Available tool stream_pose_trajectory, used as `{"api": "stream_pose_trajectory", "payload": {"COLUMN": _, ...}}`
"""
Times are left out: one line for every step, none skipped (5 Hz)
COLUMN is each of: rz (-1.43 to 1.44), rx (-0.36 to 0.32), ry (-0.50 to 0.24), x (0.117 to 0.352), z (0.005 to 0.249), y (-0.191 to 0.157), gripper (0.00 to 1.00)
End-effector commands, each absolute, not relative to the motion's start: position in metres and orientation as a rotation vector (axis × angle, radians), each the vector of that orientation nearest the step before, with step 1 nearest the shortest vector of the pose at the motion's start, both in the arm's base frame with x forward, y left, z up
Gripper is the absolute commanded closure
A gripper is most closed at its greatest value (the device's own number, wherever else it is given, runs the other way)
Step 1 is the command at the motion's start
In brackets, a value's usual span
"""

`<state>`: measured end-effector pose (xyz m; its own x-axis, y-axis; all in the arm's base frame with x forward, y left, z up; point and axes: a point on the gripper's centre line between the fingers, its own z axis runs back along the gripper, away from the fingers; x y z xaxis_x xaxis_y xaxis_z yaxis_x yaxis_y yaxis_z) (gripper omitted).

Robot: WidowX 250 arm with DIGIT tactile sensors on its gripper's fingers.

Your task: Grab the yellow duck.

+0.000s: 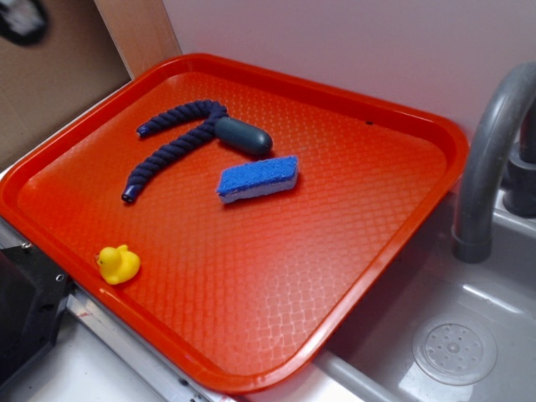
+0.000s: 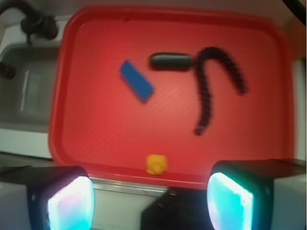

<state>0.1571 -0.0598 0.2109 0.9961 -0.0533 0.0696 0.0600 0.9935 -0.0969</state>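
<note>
The yellow duck [image 1: 117, 265] is a tiny bright toy standing on the red tray [image 1: 276, 276], close to its near left rim. It also shows in the wrist view [image 2: 157, 164] by the tray's near rim. My gripper [image 2: 150, 201] appears in the wrist view, high above the tray's near edge. Its two glowing pads [image 2: 71, 203] stand wide apart with nothing between them. The duck lies ahead of the gap between the fingers, well below them. The gripper is partly in the exterior view, at its top left corner.
A blue sponge [image 1: 258, 177], a dark blue rope [image 1: 172, 146] and a dark grey oblong piece [image 1: 245, 137] lie on the tray's far half. A grey sink [image 1: 452, 335] with a faucet [image 1: 490, 159] is on the right. A black block [image 1: 25, 310] sits beside the tray's near left rim.
</note>
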Motion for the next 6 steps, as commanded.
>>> {"api": "stream_pose_trajectory", "payload": {"rz": -0.154, "rx": -0.082, "ry": 0.044, "x": 0.150, "z": 0.176, "y": -0.082, "gripper": 0.00}}
{"api": "stream_pose_trajectory", "payload": {"rz": -0.161, "rx": -0.050, "ry": 0.114, "x": 0.142, "z": 0.149, "y": -0.078, "gripper": 0.00}}
{"api": "stream_pose_trajectory", "payload": {"rz": -0.144, "rx": -0.023, "ry": 0.201, "x": 0.139, "z": 0.118, "y": -0.067, "gripper": 0.00}}
{"api": "stream_pose_trajectory", "payload": {"rz": -0.144, "rx": 0.004, "ry": 0.277, "x": 0.133, "z": 0.092, "y": -0.061, "gripper": 0.00}}
{"api": "stream_pose_trajectory", "payload": {"rz": -0.140, "rx": 0.039, "ry": 0.347, "x": 0.128, "z": 0.071, "y": -0.056, "gripper": 0.00}}
{"api": "stream_pose_trajectory", "payload": {"rz": -0.137, "rx": 0.067, "ry": 0.406, "x": 0.124, "z": 0.051, "y": -0.054, "gripper": 0.00}}
